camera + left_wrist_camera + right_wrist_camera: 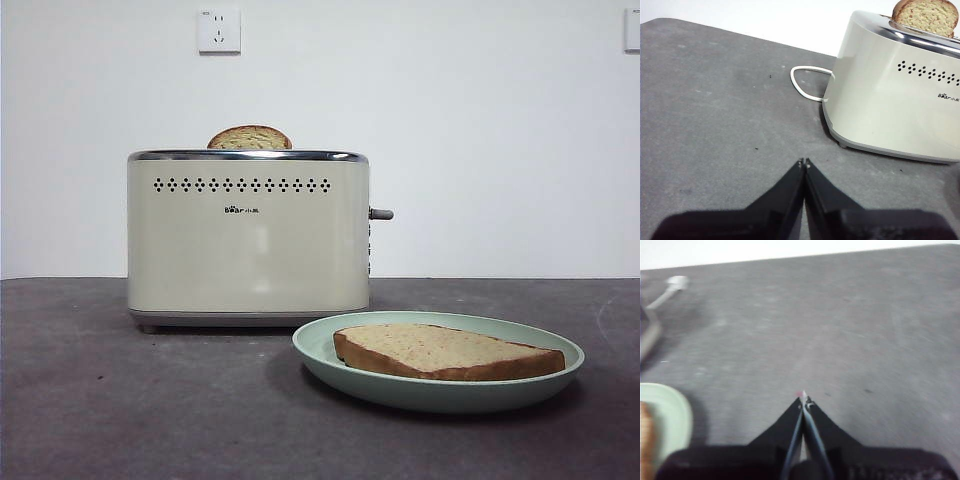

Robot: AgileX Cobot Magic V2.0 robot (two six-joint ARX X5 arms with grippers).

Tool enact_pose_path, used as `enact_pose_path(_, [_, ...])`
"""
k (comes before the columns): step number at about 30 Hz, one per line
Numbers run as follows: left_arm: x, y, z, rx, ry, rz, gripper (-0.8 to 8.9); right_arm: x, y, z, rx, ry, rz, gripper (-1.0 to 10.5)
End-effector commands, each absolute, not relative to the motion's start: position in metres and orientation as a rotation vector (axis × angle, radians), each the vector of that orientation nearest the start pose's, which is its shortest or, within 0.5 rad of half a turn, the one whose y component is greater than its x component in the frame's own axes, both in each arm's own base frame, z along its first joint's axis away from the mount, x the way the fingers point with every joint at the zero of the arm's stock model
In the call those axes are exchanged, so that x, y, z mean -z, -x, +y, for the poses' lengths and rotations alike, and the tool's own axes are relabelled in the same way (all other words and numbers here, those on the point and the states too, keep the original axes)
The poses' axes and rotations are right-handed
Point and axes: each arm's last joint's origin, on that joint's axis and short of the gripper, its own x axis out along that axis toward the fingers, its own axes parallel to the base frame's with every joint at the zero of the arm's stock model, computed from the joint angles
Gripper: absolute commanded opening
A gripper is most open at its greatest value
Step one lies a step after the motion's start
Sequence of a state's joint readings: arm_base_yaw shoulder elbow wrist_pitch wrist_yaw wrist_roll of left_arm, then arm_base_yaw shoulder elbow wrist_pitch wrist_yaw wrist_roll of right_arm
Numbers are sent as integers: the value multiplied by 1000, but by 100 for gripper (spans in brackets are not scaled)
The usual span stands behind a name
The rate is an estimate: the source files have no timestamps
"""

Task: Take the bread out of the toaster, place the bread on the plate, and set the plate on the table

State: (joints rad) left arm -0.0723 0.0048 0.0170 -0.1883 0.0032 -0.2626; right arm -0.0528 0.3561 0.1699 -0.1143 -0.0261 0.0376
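Both pincers are pinched tight with nothing between their jaws. One, the left gripper (pixel 804 162), is hanging over the bare table (pixel 715 125), near the toaster (pixel 890 105) but not touching it. Its jaws are pressing together at the tips. Nearby, a white cord (pixel 802 86) is looping on the table beside the toaster.

Over on the other side, the right gripper (pixel 803 399) is also closing on nothing. It is floating above the table, and the edge of the green plate (pixel 670 412) is showing close by. That picture is blurry, so small things there are hard to tell.

Neither arm is showing in the front view, but the right one is moving, while the left one seems to be waiting away from the things, likely to keep out of the way.

The plate (pixel 320 345) is sitting flat on the table, just in front of the toaster and a little to one side. A big flat slice, the bread (pixel 445 352), is lying inside the plate, well within its rim, so it is not sliding off.

The toaster (pixel 248 245) is standing upright on the table. A second slice (pixel 250 138) is poking its round top out of the slot, held up by the toaster walls.

With the bread on the plate and the plate on the table, the job is looking done.
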Motion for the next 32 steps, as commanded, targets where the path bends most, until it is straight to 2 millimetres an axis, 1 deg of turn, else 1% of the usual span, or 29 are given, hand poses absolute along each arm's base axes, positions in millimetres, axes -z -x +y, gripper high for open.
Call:
enact_pose_path(1, [-147, -96, -7, 48, 252, 191, -4, -165, -108, -5, 49, -71, 231, 1])
enact_pose_path(4, [-147, -96, -7, 48, 252, 191, -4, -148, -102, -5, 36, -82, 189, 1])
enact_pose_path(6, [-147, -96, -7, 48, 252, 190, -4, -144, -98, -5, 38, -91, 223, 1])
enact_pose_path(9, [-147, -96, -7, 48, 252, 190, -4, -148, -96, -4, 38, -84, 173, 1])
enact_pose_path(32, [-147, -96, -7, 48, 252, 189, -4, -148, -96, -4, 39, -95, 175, 1])
